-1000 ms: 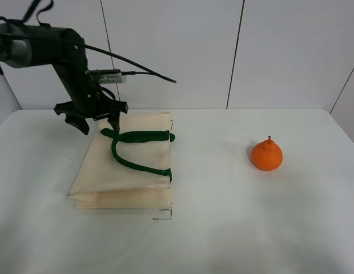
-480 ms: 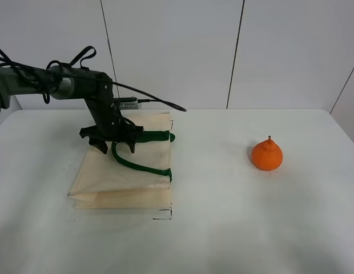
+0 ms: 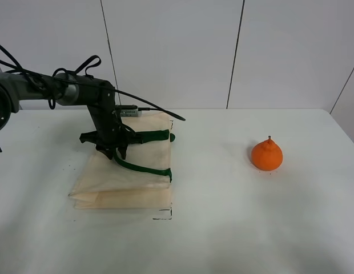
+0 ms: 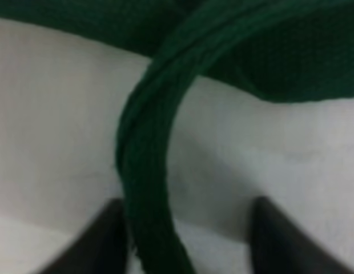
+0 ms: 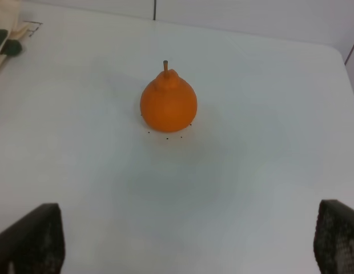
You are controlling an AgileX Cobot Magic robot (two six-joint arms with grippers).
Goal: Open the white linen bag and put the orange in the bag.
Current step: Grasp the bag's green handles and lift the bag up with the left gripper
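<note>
On the table's left side: white linen bag [image 3: 131,174] lies flat and closed, folded layers showing at its near edge.
Straps: two dark green handles [image 3: 144,137] lie on top of the cloth, one straight across the far part, one curving toward the near right edge.
Left arm: left gripper [image 3: 112,150] is down on the bag's far-left part, right at the handles, pointing down.
Left grip: fingers [image 4: 105,242] are apart. The blurry close-up shows one green handle [image 4: 145,148] running between them, hard against one finger, with bare cloth before the other. Not clamped on it.
Fruit: orange [image 3: 266,154] sits upright on the table [image 3: 234,222], right side, stem up, well apart from the bag, nothing touching it.
Right arm: out of the high view; right gripper [image 5: 177,242] shows only as two dark fingertips [image 5: 28,240] at the corners of its wrist view.
Right grip: wide apart, holding nothing.
Right wrist view: orange [image 5: 168,104] lies ahead of the gripper, clear of both tips; a bag corner [image 5: 3,34] with a bit of green sits at the frame edge.
</note>
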